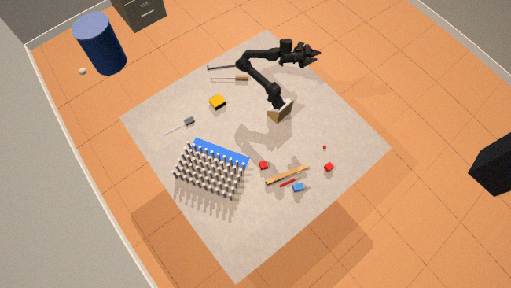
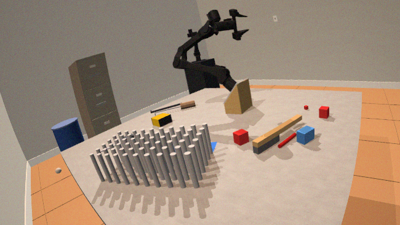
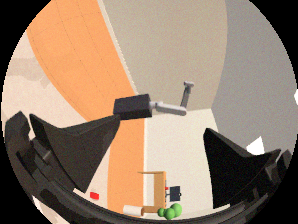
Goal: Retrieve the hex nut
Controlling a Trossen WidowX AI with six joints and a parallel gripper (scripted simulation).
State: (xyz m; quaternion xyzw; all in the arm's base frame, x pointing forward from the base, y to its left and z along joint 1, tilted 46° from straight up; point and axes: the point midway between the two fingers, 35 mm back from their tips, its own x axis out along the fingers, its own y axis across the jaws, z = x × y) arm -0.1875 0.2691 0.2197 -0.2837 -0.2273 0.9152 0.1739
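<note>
The metal spacers (image 1: 230,196) (image 2: 192,169) stand upright in a dense block of rows. The blue taped strip (image 1: 222,151) (image 2: 213,147) runs along their side facing the arm's base. The hex nut cannot be made out in any view. A thin hooked tool with a wooden handle (image 1: 241,78) (image 2: 188,105) lies beyond the strip, beside a dark rod with a bent end (image 1: 220,68). A thin tool with a grey handle (image 1: 189,120) lies left of the strip. My gripper (image 1: 318,56) (image 2: 247,23) (image 3: 164,125) is open and empty, raised high and pointing away from the spacers.
A yellow block (image 1: 217,101) (image 2: 161,120) lies between the tools. A red cube (image 1: 263,164) (image 2: 240,137), a wooden bar (image 1: 287,175) (image 2: 278,130), a red stick (image 1: 287,182) (image 2: 287,140) and a blue block (image 1: 298,186) (image 2: 305,134) lie right of the spacers. Another red cube and a tiny red one lie farther right.
</note>
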